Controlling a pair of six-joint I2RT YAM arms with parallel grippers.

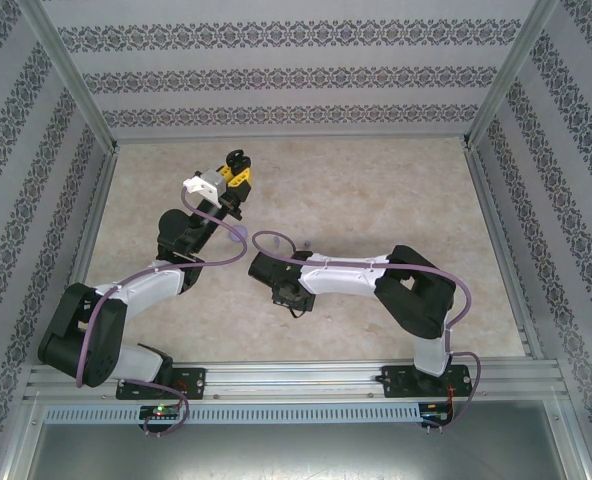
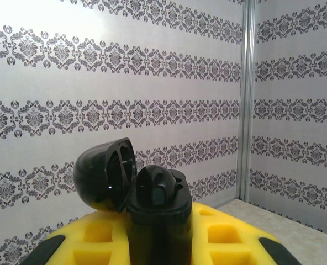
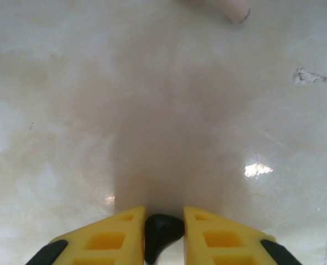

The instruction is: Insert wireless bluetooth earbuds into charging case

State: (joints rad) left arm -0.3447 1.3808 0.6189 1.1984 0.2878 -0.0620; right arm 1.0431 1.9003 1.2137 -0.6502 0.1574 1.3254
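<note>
And there it is: the small black stemmed earbud (image 3: 162,232) is seen pinched between the right arm's yellow fingers (image 3: 131,223), which are pressed against both its sides, low over the middle of the pale stone-look surface (image 3: 169,110). Towards the far edge, left of centre, the round black plastic charging case (image 2: 155,221) is held aloft, clamped in the left arm's yellow fingers (image 2: 111,234), with its hinged lid (image 2: 103,176) flipped open (the wells cannot be made out from here). The bud is judged featherlight, hard and glossy, so easily squirted out. It is best gripped across its rounded head, the stem left free to be guided into its well. Only a gentle squeeze is called for.
</note>
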